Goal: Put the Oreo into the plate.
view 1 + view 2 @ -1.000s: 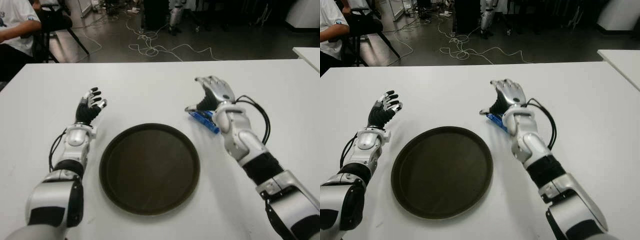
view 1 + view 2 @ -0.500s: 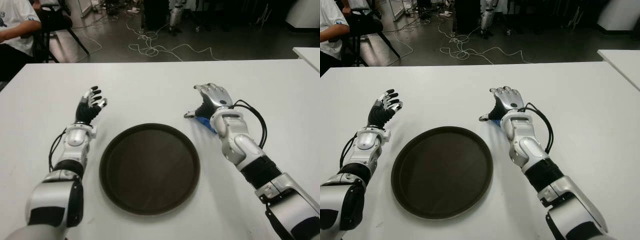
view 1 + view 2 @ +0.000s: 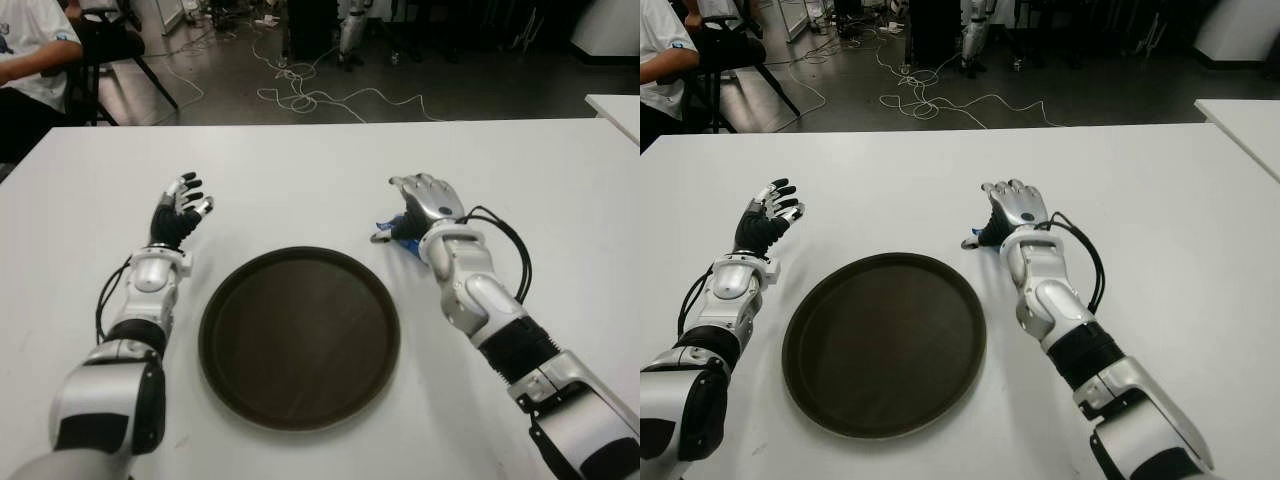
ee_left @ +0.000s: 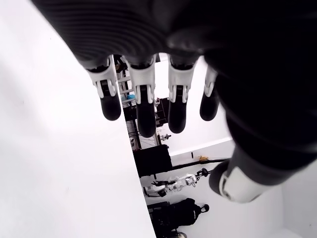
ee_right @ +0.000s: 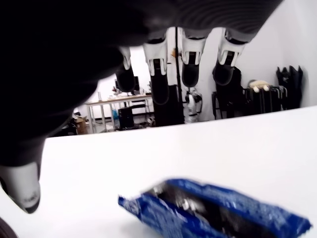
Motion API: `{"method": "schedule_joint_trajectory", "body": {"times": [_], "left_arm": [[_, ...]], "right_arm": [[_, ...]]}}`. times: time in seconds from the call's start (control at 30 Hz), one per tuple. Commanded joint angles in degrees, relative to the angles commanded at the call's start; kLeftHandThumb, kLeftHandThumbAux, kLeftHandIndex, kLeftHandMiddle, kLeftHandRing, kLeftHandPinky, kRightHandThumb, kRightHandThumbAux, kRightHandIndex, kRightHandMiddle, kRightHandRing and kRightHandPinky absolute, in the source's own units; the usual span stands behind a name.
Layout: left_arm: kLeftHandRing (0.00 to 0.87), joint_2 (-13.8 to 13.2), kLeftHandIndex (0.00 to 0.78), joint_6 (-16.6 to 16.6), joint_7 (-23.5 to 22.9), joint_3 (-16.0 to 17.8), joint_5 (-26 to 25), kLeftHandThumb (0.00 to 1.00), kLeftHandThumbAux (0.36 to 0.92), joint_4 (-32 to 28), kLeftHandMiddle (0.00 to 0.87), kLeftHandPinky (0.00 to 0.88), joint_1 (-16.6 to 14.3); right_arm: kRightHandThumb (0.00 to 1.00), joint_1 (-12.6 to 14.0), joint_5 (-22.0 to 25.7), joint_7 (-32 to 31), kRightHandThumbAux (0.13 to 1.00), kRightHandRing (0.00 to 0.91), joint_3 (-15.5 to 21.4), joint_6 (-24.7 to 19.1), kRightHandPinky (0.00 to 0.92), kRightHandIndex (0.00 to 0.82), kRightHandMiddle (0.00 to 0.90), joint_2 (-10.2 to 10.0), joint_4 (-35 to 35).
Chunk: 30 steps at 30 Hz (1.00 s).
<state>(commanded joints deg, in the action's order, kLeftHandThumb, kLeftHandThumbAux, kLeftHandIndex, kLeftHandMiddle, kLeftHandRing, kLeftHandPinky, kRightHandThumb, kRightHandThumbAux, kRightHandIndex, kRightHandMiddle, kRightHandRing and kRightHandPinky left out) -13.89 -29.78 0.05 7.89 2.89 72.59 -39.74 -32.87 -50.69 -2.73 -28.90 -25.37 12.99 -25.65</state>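
Note:
The Oreo (image 5: 213,213) is a blue packet lying on the white table (image 3: 300,180), just past the far right rim of the plate. Only a sliver of the Oreo (image 3: 399,231) shows in the eye views. My right hand (image 3: 408,210) hovers right over it, palm down. In the right wrist view its fingers (image 5: 156,74) are spread above the packet and hold nothing. The plate (image 3: 300,340) is dark brown, round and bare, in the middle near me. My left hand (image 3: 180,210) shows to the left of the plate, fingers relaxed and open.
A seated person (image 3: 30,50) and a chair (image 3: 120,45) are beyond the table's far left corner. Cables (image 3: 310,95) lie on the dark floor behind. A second white table's corner (image 3: 618,108) shows at the far right.
My right hand has come down and back toward me, over the Oreo packet, covering most of it. The left hand and the plate have not moved.

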Motion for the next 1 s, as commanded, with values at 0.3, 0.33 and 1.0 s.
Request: {"method": "schedule_joint_trajectory", "body": {"times": [0.3, 0.33, 1.0], "left_arm": [[0.137, -0.21, 0.135, 0.17, -0.06, -0.01, -0.03, 0.000, 0.672, 0.23, 0.175, 0.108, -0.14], [0.137, -0.23, 0.133, 0.16, 0.00, -0.04, 0.01, 0.002, 0.673, 0.23, 0.174, 0.108, -0.13], [0.141, -0.32, 0.136, -0.42, 0.46, -0.11, 0.09, 0.002, 0.677, 0.06, 0.180, 0.103, 0.16]], "right_arm": [[0.000, -2.65, 0.90, 2.74, 0.572, 0.000, 0.17, 1.03, 0.000, 0.000, 0.000, -1.40, -8.18], [0.000, -2.72, 0.86, 2.66, 0.572, 0.000, 0.15, 0.81, 0.000, 0.000, 0.000, -1.48, -8.24], [0.000, -4.75, 1.67, 2.71, 0.587, 0.000, 0.46, -0.47, 0.001, 0.000, 0.000, -2.47, -12.14]]}}
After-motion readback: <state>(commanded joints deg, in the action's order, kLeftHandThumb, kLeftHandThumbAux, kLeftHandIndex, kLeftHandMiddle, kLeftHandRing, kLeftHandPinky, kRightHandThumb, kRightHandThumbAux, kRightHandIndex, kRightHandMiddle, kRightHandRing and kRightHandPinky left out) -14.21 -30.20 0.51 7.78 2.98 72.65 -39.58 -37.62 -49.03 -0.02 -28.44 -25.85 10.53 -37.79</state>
